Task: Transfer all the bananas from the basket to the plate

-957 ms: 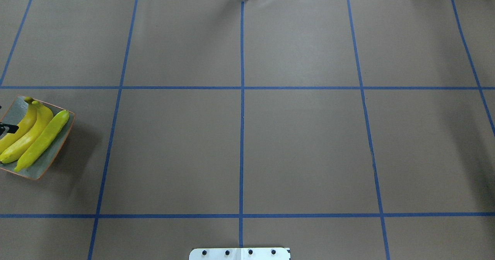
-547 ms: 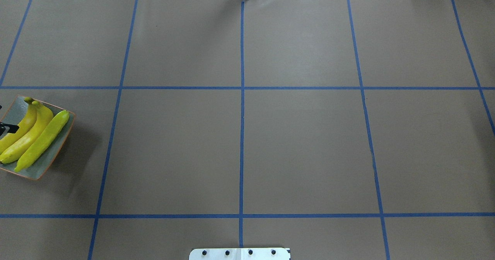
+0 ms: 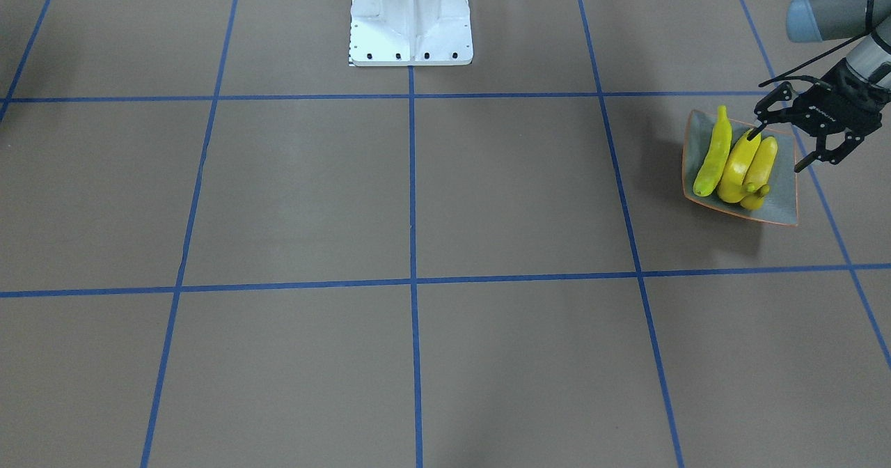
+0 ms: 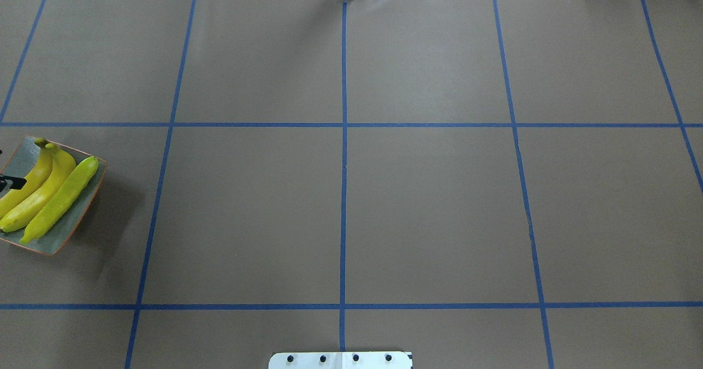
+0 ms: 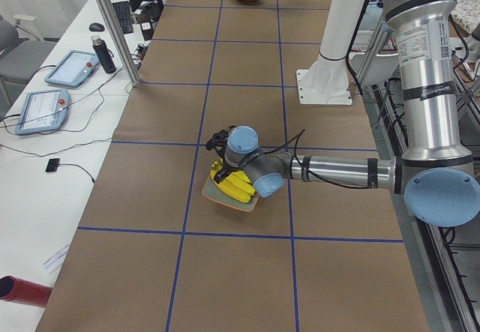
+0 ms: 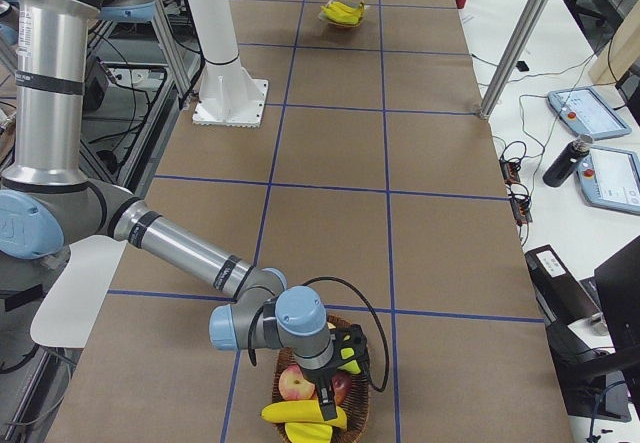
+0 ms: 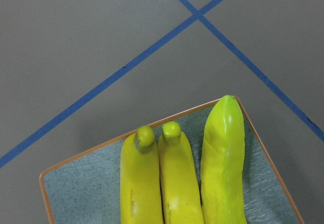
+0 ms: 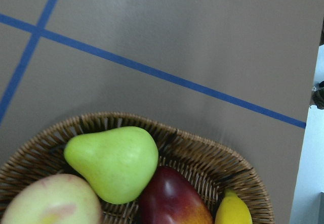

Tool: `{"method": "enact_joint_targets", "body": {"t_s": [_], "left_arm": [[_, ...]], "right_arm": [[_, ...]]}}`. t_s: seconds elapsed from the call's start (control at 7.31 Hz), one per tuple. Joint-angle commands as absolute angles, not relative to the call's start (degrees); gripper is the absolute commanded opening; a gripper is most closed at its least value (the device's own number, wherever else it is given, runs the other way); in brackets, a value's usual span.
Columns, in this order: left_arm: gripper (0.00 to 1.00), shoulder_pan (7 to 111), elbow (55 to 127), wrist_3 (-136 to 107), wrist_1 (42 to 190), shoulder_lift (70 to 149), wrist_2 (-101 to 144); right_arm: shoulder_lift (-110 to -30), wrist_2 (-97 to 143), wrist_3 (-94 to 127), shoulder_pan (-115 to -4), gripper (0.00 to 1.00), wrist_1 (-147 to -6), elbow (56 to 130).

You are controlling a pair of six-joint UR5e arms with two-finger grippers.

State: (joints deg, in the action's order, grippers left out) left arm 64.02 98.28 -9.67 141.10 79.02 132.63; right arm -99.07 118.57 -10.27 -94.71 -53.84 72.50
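Brown table point(image 4: 428, 204): left tool point(image 3: 775, 151), jaws apart, over bananas point(image 3: 738, 165) on plate point(image 3: 783, 191); right tool point(image 6: 335, 383) over basket point(image 8: 212, 148), state unclear.

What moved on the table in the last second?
Only the right gripper moved, down and across to the basket. The three bananas lie side by side on the plate just as before, and the left gripper still hangs open over them in the same spot.
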Motion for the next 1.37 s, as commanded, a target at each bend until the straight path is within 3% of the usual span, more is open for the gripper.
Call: {"method": "enact_joint_targets", "body": {"t_s": [0.0,0.27,0.41,0.55,0.68,0.96,1.23], "left_arm": [[1.0,63.98,98.35,-9.67,141.15,79.01,132.63],[1.0,64.07,98.26,-9.67,141.15,78.93,132.63],[1.0,63.99,98.09,-9.67,141.67,78.75,132.71],[1.0,63.98,98.0,-9.67,142.11,78.58,132.63],[1.0,63.98,97.74,-9.67,142.12,78.57,132.63],[1.0,63.98,97.56,-9.67,142.12,78.57,132.63],[1.0,63.98,97.12,-9.58,142.12,78.84,132.63]], "right_arm": [[-99.84,116.74,-8.53,-95.8,1.0,-50.91,69.63],[-99.76,114.36,-4.42,-95.8,0.97,-44.05,65.75],[-99.84,114.87,-3.09,-95.8,0.76,-43.95,66.09],[-99.67,115.48,-0.29,-95.71,0.35,-43.86,66.53],[-99.58,116.1,0.43,-95.45,0.14,-43.86,66.62],[-99.58,118.21,0.53,-95.45,0.0,-43.95,66.62],[-99.58,118.04,-0.26,-95.54,0.0,-43.86,68.28]]}}
